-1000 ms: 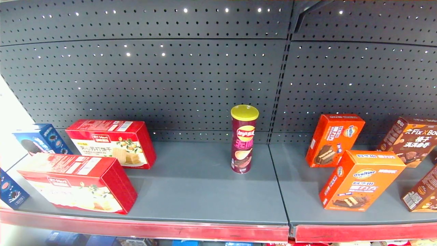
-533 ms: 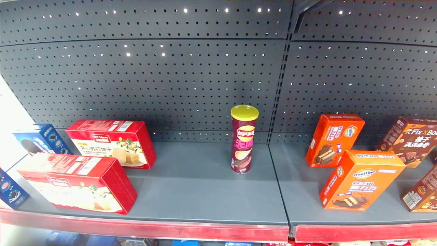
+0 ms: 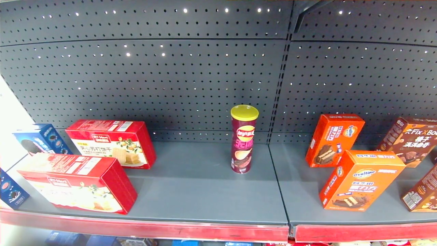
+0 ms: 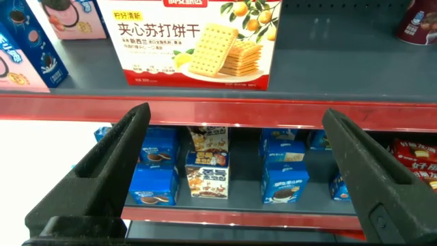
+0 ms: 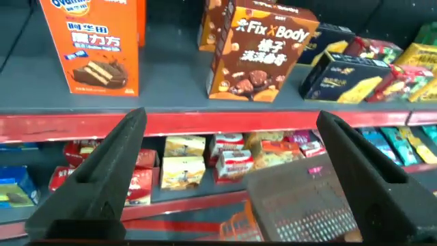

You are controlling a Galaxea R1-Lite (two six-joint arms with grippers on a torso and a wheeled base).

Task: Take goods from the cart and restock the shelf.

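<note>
Dark pegboard panel (image 3: 153, 78) at the back. Left side: rear red cracker box (image 3: 111, 143) near the panel, front red cracker box (image 3: 76, 182) ahead of it and further left. Blue cookie boxes (image 3: 41, 138) at far left, just beside the red ones. Right side: rear orange box (image 3: 334, 140), front orange box (image 3: 362, 179) ahead of it, both turned at an angle. Brown chocolate boxes (image 3: 411, 141) further right, partly cut off. One level down: small blue packs (image 4: 156, 174) in rows, tan carton (image 4: 208, 174) between them.

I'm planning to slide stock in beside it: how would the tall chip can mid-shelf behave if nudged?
The chip can stands upright, tall on a narrow base, so a push near its yellow lid would likely tip it. Being round, it would probably then roll on the flat shelf.
</note>
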